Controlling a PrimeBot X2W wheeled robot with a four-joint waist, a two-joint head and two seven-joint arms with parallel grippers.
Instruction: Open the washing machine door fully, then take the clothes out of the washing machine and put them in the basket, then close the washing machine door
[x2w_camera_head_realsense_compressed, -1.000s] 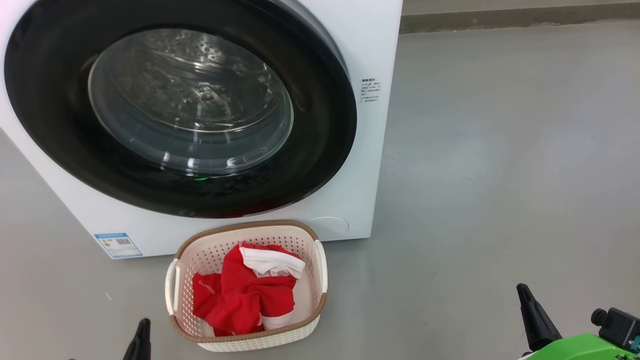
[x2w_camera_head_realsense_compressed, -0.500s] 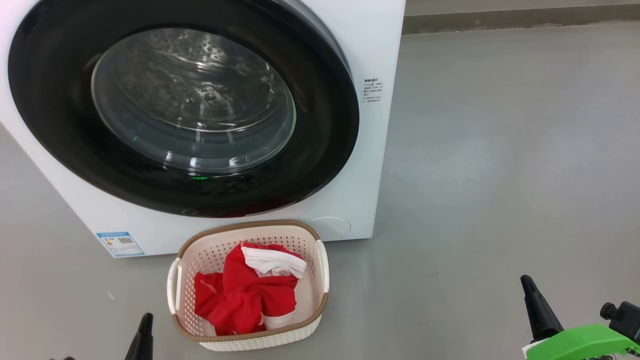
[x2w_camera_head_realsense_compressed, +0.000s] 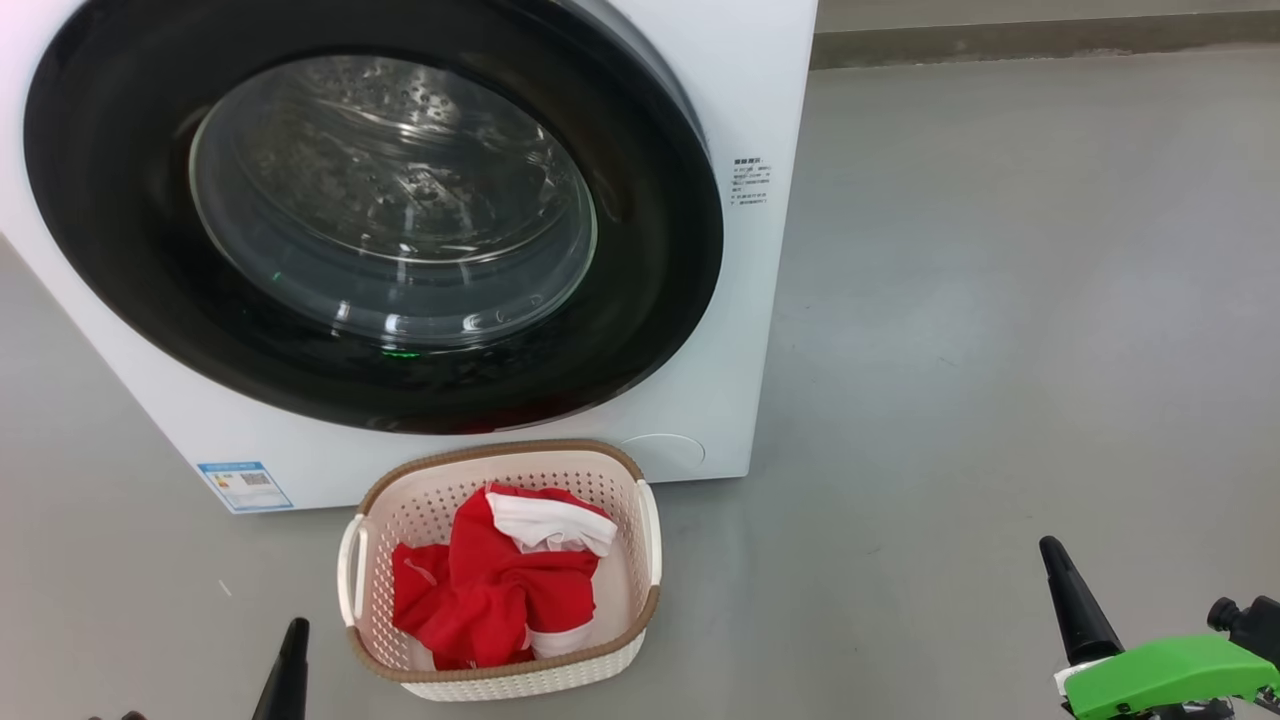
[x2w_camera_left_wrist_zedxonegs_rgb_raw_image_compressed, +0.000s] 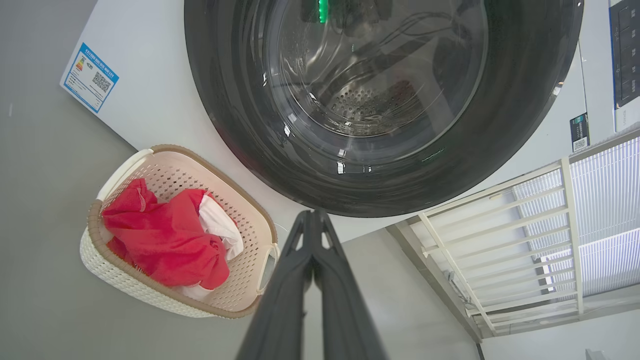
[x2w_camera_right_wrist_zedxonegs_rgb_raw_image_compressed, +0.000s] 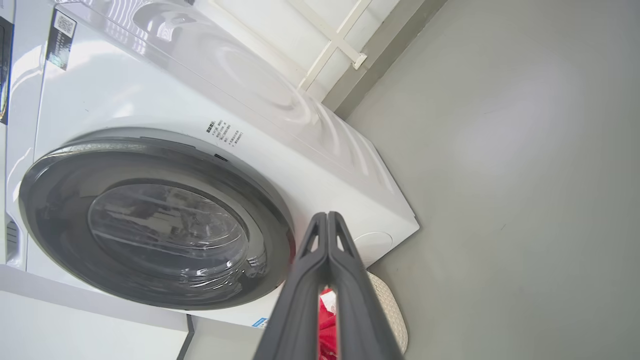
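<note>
The washing machine (x2w_camera_head_realsense_compressed: 745, 90) is white, and its door (x2w_camera_head_realsense_compressed: 390, 210), a black rim around a clear glass bowl, lies flat against the front. On the floor before it stands the cream basket (x2w_camera_head_realsense_compressed: 500, 452) holding the red and white clothes (x2w_camera_head_realsense_compressed: 490, 595). My left gripper (x2w_camera_head_realsense_compressed: 292, 650) is shut, low and left of the basket. Shut as well, my right gripper (x2w_camera_head_realsense_compressed: 1065, 580) is far right of the basket. In the left wrist view the shut left gripper (x2w_camera_left_wrist_zedxonegs_rgb_raw_image_compressed: 312, 216) points at the door (x2w_camera_left_wrist_zedxonegs_rgb_raw_image_compressed: 380, 100), beside the basket (x2w_camera_left_wrist_zedxonegs_rgb_raw_image_compressed: 240, 210) and clothes (x2w_camera_left_wrist_zedxonegs_rgb_raw_image_compressed: 160, 235). The right wrist view has the right gripper (x2w_camera_right_wrist_zedxonegs_rgb_raw_image_compressed: 326, 216) before the door (x2w_camera_right_wrist_zedxonegs_rgb_raw_image_compressed: 160, 235).
A blue-and-white label (x2w_camera_head_realsense_compressed: 245, 485) sits low on the machine's front. Open grey floor (x2w_camera_head_realsense_compressed: 1000, 350) spreads to the right, up to a wall base (x2w_camera_head_realsense_compressed: 1000, 40). A green part (x2w_camera_head_realsense_compressed: 1160, 672) sits on my right wrist. A white slatted frame (x2w_camera_left_wrist_zedxonegs_rgb_raw_image_compressed: 525, 240) stands beside the machine.
The head camera has drifted a little, sliding the scene rightward. My right gripper's tip has crept slightly up the view. Both grippers stay shut; door, basket and clothes are unmoved.
</note>
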